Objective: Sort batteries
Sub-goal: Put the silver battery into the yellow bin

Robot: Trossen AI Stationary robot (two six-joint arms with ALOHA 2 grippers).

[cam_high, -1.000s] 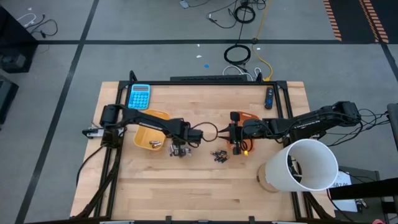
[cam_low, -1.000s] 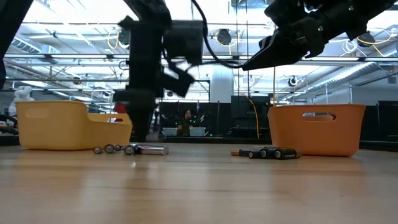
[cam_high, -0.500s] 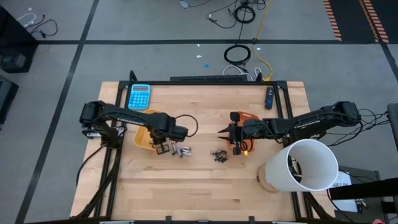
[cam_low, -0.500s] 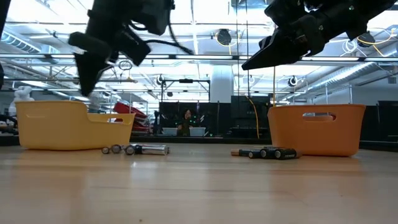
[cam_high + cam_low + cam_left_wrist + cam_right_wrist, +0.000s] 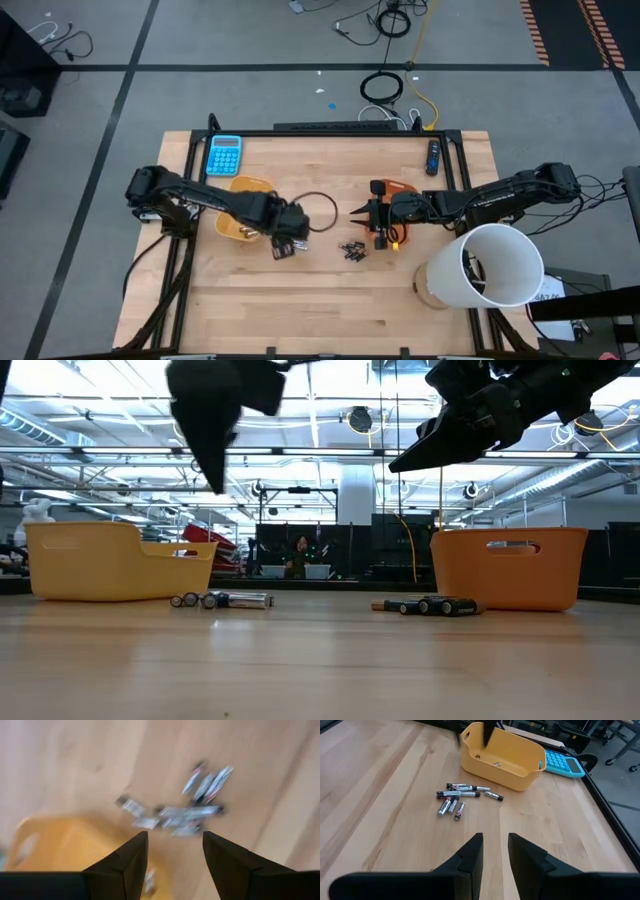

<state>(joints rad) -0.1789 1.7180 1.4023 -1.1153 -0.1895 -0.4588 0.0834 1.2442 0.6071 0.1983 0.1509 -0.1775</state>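
Pale wooden tabletop [image 5: 300, 300] holds silvery-grey cylindrical batteries [image 5: 457, 797] beside the yellow plastic tray [image 5: 502, 757]. Left gripper [image 5: 175, 852], fingers apart and empty, should descend squarely over one battery. Right gripper [image 5: 495, 851] waits part-open, empty.

High overhead; low table-level; wrists close; all share silver batteries [image 5: 290, 243].

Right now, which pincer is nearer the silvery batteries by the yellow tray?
Left. The left pincer hangs over the silvery batteries; the right pincer waits near the orange tray.
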